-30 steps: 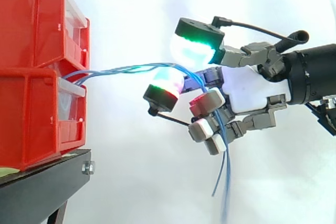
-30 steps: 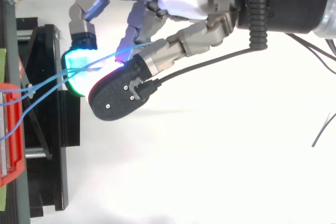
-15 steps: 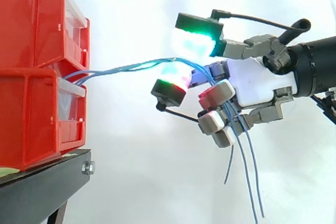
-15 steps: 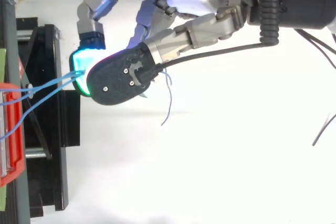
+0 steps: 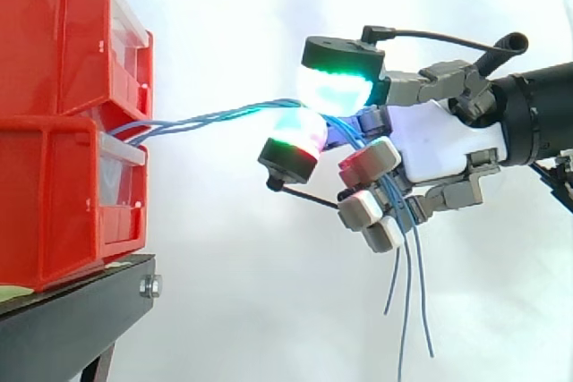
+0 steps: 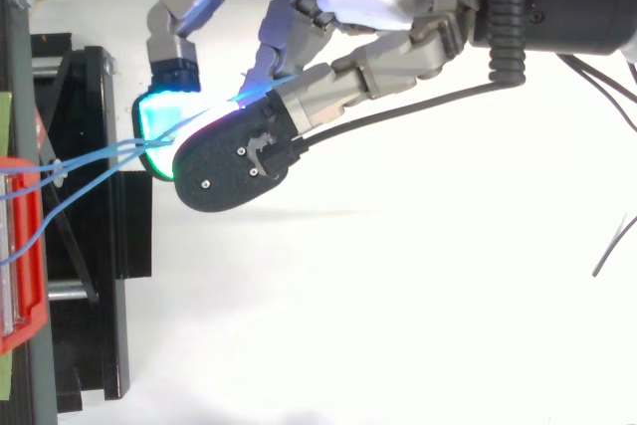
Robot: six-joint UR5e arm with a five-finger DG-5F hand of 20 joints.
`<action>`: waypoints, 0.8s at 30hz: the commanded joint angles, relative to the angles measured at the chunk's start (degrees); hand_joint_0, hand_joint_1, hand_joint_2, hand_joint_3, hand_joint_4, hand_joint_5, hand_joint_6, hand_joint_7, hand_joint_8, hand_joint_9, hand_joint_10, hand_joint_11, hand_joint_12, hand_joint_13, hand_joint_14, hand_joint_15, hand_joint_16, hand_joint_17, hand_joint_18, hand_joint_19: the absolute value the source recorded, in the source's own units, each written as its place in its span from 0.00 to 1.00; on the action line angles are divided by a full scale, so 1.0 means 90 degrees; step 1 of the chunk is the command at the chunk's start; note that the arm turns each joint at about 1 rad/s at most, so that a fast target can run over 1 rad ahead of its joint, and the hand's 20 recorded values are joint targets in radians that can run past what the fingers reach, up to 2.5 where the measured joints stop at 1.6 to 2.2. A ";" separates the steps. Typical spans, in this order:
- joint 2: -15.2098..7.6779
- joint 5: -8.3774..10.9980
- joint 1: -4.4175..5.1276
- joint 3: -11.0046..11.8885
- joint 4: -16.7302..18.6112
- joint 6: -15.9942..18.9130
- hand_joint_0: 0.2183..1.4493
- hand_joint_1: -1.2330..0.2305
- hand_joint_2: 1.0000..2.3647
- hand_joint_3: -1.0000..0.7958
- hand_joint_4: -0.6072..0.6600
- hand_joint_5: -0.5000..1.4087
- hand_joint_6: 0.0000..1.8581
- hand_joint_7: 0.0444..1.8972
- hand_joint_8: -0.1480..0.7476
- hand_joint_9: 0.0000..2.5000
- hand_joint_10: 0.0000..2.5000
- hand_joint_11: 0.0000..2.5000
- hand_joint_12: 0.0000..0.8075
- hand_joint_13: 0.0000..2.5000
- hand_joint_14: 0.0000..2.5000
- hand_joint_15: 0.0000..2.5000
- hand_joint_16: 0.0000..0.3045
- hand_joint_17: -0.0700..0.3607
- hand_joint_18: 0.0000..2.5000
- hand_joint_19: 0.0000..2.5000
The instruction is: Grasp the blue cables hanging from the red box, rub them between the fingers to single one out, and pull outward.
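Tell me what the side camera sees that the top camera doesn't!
From the side: two red bins stacked one on the other, and the loose ends of the blue cables dangling below the curled fingers of the hand. From the top: the cables fan apart where they leave the bin, and the dark back of a fingertip lies over them. Both: the hand holding the cables stretched out from the bin.
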 commanded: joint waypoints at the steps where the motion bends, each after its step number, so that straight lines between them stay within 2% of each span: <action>1: -0.0010 0.0013 0.0010 -0.0007 0.0013 -0.0022 0.44 0.24 0.01 0.35 0.38 0.17 0.50 0.53 0.48 0.49 0.01 0.43 0.45 0.42 0.01 0.30 0.16 0.42 0.36 0.32; 2: -0.0010 0.0013 0.0059 -0.0173 0.0061 0.0047 0.44 0.24 0.01 0.34 0.38 0.17 0.50 0.52 0.48 0.49 0.01 0.43 0.45 0.42 0.01 0.30 0.16 0.42 0.36 0.32; 4: 0.0000 -0.0006 0.0078 -0.0329 0.0159 0.0144 0.46 0.25 0.00 0.28 0.39 0.17 0.50 0.49 0.48 0.49 0.01 0.42 0.45 0.42 0.01 0.30 0.16 0.42 0.36 0.32; 6: -0.0010 -0.0006 0.0098 -0.0495 0.0471 0.0320 0.45 0.25 0.00 0.28 0.40 0.17 0.50 0.47 0.48 0.49 0.01 0.43 0.45 0.42 0.01 0.30 0.16 0.42 0.36 0.32; 8: -0.0010 0.0023 0.0137 -0.0798 0.1057 0.0564 0.45 0.25 0.00 0.28 0.41 0.17 0.50 0.46 0.48 0.49 0.01 0.43 0.45 0.42 0.01 0.30 0.16 0.42 0.36 0.32; 10: -0.0010 0.0023 0.0156 -0.0876 0.1233 0.0613 0.44 0.25 0.00 0.28 0.41 0.17 0.50 0.46 0.48 0.49 0.01 0.43 0.45 0.42 0.01 0.30 0.16 0.42 0.36 0.32; 12: 0.0000 0.0023 0.0186 -0.0896 0.1331 0.0613 0.44 0.25 0.00 0.28 0.41 0.17 0.50 0.47 0.48 0.49 0.01 0.43 0.45 0.42 0.01 0.30 0.16 0.42 0.36 0.32; 19: 0.0000 0.0033 0.0215 -0.0876 0.1282 0.0672 0.40 0.25 0.00 0.28 0.45 0.18 0.49 0.50 0.49 0.51 0.01 0.43 0.46 0.42 0.01 0.30 0.16 0.41 0.36 0.32; 24: -0.0010 0.0023 0.0215 -0.0866 0.1311 0.0691 0.29 0.27 0.00 0.28 0.48 0.19 0.49 0.50 0.50 0.52 0.01 0.43 0.47 0.43 0.01 0.30 0.16 0.42 0.37 0.34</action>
